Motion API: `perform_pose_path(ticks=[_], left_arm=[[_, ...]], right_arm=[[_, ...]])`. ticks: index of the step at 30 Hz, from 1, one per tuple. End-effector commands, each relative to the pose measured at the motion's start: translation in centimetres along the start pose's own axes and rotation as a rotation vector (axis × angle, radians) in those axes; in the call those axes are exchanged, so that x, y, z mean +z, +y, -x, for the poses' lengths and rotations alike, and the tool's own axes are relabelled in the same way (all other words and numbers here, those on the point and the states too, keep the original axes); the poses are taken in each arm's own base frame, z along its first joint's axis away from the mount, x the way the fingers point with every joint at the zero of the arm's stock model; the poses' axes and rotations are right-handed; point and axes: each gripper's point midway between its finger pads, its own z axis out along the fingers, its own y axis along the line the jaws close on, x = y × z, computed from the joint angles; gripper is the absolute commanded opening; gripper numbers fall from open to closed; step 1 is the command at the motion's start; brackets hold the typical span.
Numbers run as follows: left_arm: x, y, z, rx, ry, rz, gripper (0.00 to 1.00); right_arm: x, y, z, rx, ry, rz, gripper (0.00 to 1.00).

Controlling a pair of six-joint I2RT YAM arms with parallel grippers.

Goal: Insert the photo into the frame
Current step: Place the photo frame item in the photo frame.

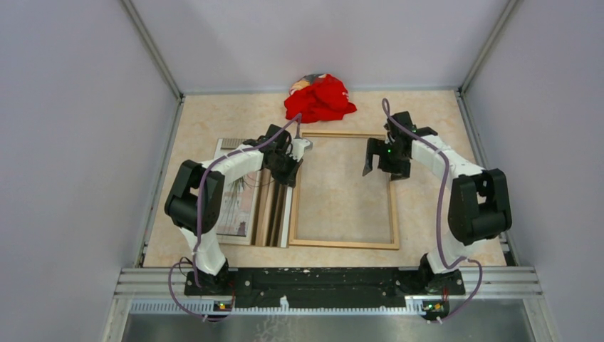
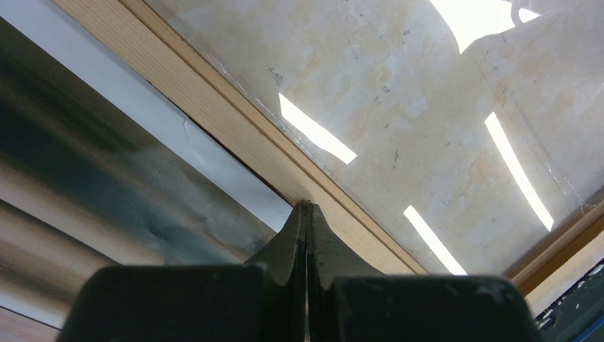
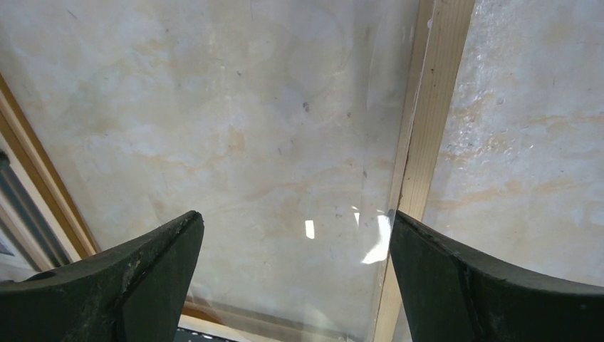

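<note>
Poised over the frame (image 1: 342, 244), flat on the surface: left hand (image 2: 306, 214) pinched shut at its left strip, right hand (image 3: 293, 221) spread wide. Beside it, left, the photo (image 1: 237, 209). Risks creasing against the strip if pushed.

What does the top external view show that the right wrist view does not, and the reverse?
Only the top external view shows the crumpled red cloth and the whole rectangular window photo lying left of the thin light-brown wooden frame. Only the right wrist view shows bright glints on a clear sheet inside it. Both show the frame, the open right gripper and the beige marbled table.
</note>
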Motion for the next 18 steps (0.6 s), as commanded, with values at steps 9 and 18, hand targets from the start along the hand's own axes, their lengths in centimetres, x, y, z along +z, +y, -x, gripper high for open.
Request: perform_pose_path(ticks=[9,18], left_arm=[[1.0,-0.3,-0.2,0.015,-0.001,-0.017,0.0],[1.0,-0.3,-0.3,0.017,0.0,-0.013,0.0]], right_arm=[[0.1,0.5,1.6,-0.046,-0.037,-0.08,0.99],[0.6,2.2,1.3,-0.03,-0.023,0.016,0.99]])
